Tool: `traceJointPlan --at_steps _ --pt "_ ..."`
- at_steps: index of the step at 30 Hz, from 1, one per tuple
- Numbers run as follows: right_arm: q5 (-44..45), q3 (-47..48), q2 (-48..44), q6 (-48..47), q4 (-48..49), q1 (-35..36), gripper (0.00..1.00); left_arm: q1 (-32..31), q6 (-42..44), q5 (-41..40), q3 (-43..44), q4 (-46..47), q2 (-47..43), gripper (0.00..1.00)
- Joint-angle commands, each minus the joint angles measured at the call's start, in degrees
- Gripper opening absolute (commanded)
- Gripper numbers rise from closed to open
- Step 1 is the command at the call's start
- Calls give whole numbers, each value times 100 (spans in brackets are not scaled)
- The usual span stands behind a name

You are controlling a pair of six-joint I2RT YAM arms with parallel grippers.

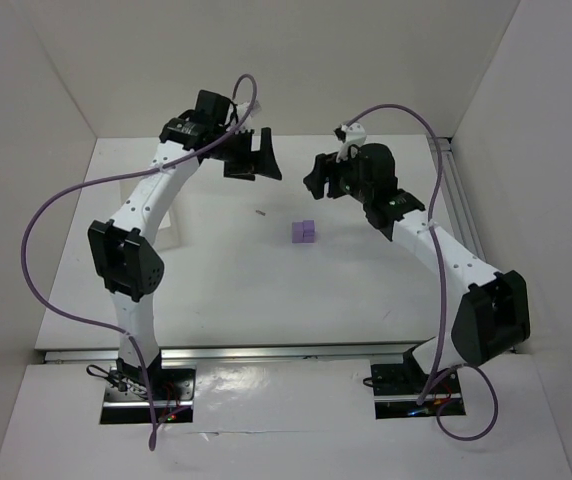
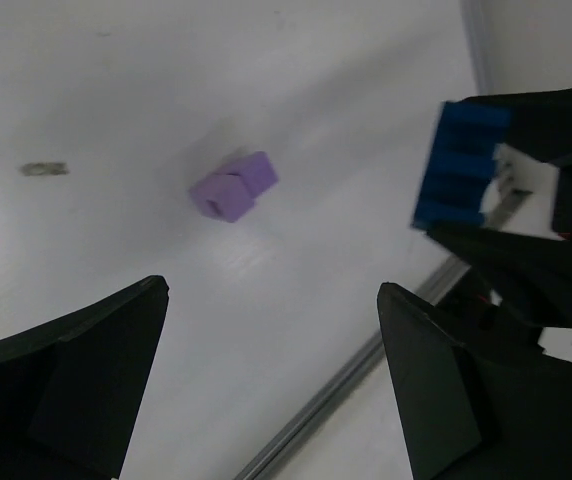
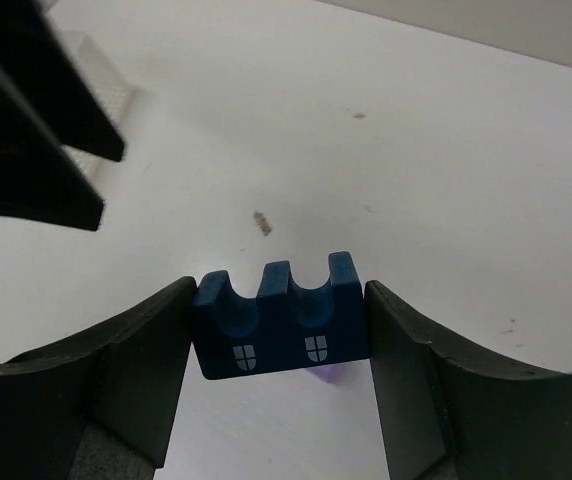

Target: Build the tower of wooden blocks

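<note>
Light-purple blocks (image 1: 304,231) sit together on the white table; in the left wrist view they (image 2: 232,187) lie ahead of the fingers. My right gripper (image 3: 278,292) is shut on the dark blue notched block (image 3: 278,330), notches up, held above the table. A sliver of purple block (image 3: 327,375) peeks out just under it. The blue block also shows in the left wrist view (image 2: 458,165), off to the right. My left gripper (image 2: 271,288) is open and empty, raised behind and left of the purple blocks (image 1: 256,155). The right gripper (image 1: 318,180) hovers behind them.
A white tray (image 1: 173,236) stands at the left, partly hidden by the left arm, and its mesh corner shows in the right wrist view (image 3: 101,85). A small dark mark (image 1: 261,212) is on the table. A metal rail (image 1: 461,200) runs along the right edge.
</note>
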Motion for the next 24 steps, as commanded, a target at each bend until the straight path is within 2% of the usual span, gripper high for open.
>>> traceJointPlan --at_steps 1,4,8,24 --pt "-653 92 -306 -298 -395 273 46 114 26 2114 49 506 -69 99" --pt "-653 144 -438 -403 -729 450 47 307 -404 3099 -382 1254 -123 99" --pt "-653 337 -491 -518 -1038 599 47 369 -607 3961 -225 1352 184 97" --pt "-645 452 -368 -632 -1205 820 47 -17 -511 3646 4 860 843 94"
